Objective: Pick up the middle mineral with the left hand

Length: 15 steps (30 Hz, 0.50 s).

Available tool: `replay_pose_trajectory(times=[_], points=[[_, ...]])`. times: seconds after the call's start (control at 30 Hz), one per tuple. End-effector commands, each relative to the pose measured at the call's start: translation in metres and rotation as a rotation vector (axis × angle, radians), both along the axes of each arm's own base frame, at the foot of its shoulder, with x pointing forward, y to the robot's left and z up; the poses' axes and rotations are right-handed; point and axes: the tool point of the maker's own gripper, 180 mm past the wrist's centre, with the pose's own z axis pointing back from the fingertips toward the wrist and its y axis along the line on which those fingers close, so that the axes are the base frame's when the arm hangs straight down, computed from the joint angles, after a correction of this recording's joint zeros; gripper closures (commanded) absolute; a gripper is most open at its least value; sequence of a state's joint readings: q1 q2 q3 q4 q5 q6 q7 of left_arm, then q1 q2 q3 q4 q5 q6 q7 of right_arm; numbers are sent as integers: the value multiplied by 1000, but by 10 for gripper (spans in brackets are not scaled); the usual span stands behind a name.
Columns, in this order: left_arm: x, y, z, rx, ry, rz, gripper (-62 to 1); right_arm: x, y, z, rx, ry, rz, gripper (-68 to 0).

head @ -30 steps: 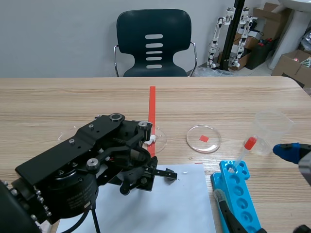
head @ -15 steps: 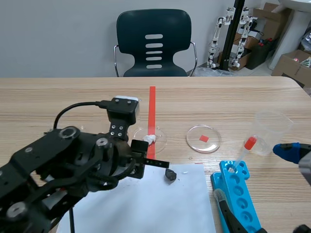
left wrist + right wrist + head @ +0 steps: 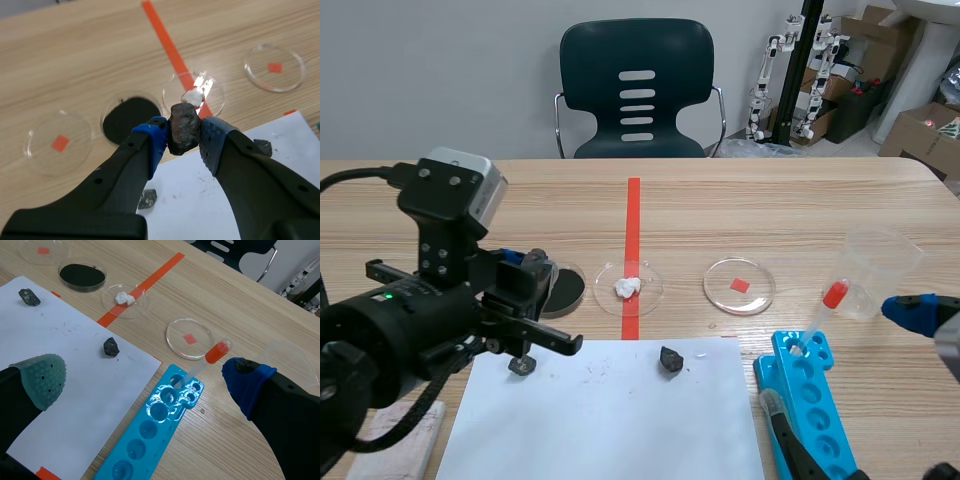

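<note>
My left gripper [image 3: 183, 132] is shut on a dark, brownish mineral [image 3: 182, 128], which hangs in the air above the table between the blue pads. In the scene view the left arm [image 3: 430, 320] stands raised at the left, over the white paper's [image 3: 610, 420] left edge. Two smaller dark minerals lie on the paper: one at the left [image 3: 522, 366] and one at the right [image 3: 669, 359]. In the right wrist view my right gripper [image 3: 145, 382] is open with nothing between its fingers, above the paper and a blue tube rack [image 3: 150, 427].
Past the paper stand a row of petri dishes: one with black powder [image 3: 562, 285], one with a white lump [image 3: 628, 286] on the red tape, one with a red square [image 3: 739, 286]. A plastic cup [image 3: 875, 270] and a red-capped tube [image 3: 823, 310] are at the right.
The left arm has risen and swung to the left, away from the paper's middle, carrying the mineral. The left mineral on the paper and the dish with black powder came into view. The right arm kept still.
</note>
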<state>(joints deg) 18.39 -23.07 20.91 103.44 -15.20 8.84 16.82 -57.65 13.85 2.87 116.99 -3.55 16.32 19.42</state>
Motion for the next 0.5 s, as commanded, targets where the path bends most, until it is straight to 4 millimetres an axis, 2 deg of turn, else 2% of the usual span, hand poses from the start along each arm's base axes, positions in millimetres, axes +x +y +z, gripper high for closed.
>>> replay_pose_trajectory(times=[0.0, 0.17, 0.37, 0.47], points=[[-7, -8, 17, -36, -61, -46, -145, 4, 1, 8, 10, -33, 5, -679], [-29, -11, 44, -53, -180, -132, -145, 4, 1, 8, 10, -33, 5, -679], [-56, -16, 60, -55, -275, -213, -145, 4, 1, 8, 10, -33, 5, -679], [-61, -12, 62, -64, -292, -206, -145, 4, 1, 8, 10, -33, 5, -679]])
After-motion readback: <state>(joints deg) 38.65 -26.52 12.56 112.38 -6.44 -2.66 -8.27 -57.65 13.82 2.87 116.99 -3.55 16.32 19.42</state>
